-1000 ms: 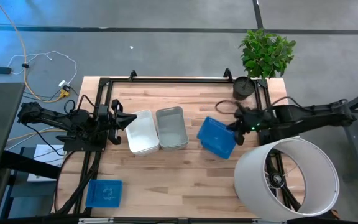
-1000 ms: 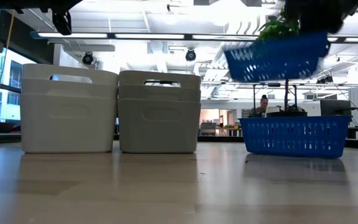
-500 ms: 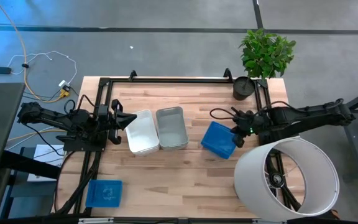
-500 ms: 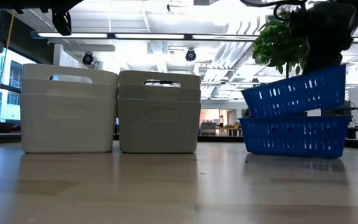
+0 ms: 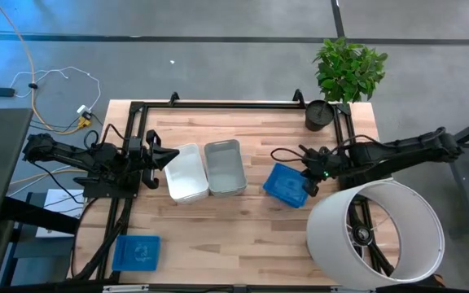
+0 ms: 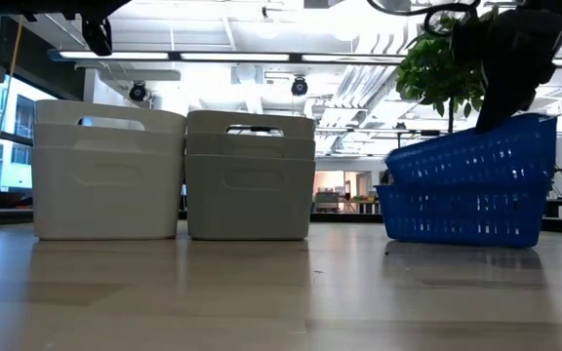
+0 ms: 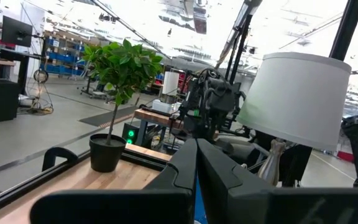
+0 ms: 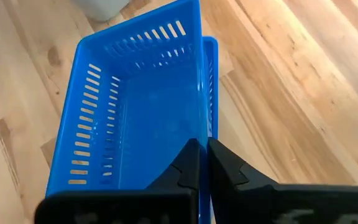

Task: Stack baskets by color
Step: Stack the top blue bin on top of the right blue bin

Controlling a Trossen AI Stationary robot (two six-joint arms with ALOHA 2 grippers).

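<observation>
Baskets sit on the wooden table we work at: a white stack just beside a grey stack, a blue basket to their right, another blue basket at the near left corner. At the back right corner of the table we see a potted plant, and behind the table a bright ceiling-lit hall. Our right gripper pinches the rim of the upper blue basket, tilted into the lower blue basket. Our left gripper waits, fingers pressed together, beside the white stack.
</observation>
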